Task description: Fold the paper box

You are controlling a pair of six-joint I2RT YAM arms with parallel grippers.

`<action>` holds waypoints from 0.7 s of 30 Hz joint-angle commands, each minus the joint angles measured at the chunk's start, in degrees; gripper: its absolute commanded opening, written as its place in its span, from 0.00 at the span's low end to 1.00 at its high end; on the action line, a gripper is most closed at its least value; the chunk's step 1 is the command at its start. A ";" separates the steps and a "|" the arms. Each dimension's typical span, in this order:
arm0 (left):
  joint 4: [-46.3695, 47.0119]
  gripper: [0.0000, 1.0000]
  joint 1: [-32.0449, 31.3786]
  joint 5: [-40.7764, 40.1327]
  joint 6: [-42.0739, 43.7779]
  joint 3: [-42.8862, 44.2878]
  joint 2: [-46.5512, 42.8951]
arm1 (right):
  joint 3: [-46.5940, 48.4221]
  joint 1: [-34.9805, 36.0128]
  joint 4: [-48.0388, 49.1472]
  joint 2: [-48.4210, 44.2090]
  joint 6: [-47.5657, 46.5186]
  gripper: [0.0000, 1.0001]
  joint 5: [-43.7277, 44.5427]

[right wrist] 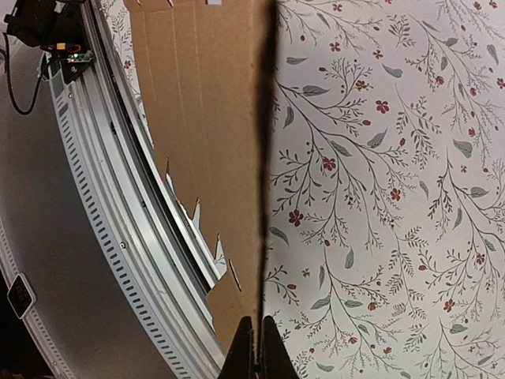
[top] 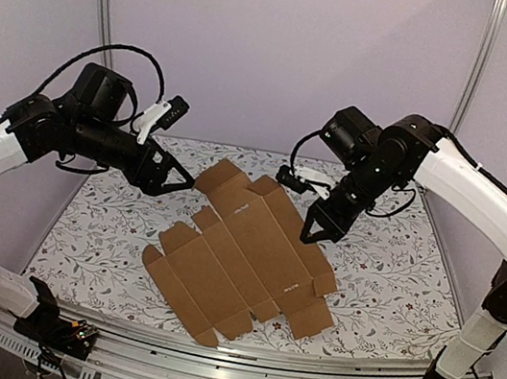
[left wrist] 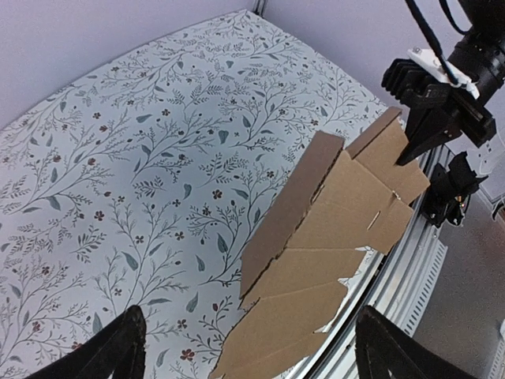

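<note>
Your left gripper has its fingers spread wide. The paper box, a flat die-cut sheet of matte brown cardboard with notched flaps, is held up at a tilt just ahead of it, over the floral-print tablecloth. Your right gripper seems pinched onto the sheet's thin raised edge.

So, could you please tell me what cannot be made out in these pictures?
- Top view: whether the left tool touches the far flap of the paper box; its dark tips are too small.
- Top view: pale marks on the cardboard, too small to read.
- Right wrist view: the right tool pinches the box's edge, its fingers mostly cut off by the bottom edge.
- Left wrist view: the box's near end runs off the bottom edge.
</note>
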 commanded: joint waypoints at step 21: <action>-4.08 0.42 -9.97 -18.93 10.65 8.03 9.56 | 6.64 1.70 -6.65 4.99 -4.43 0.00 -1.25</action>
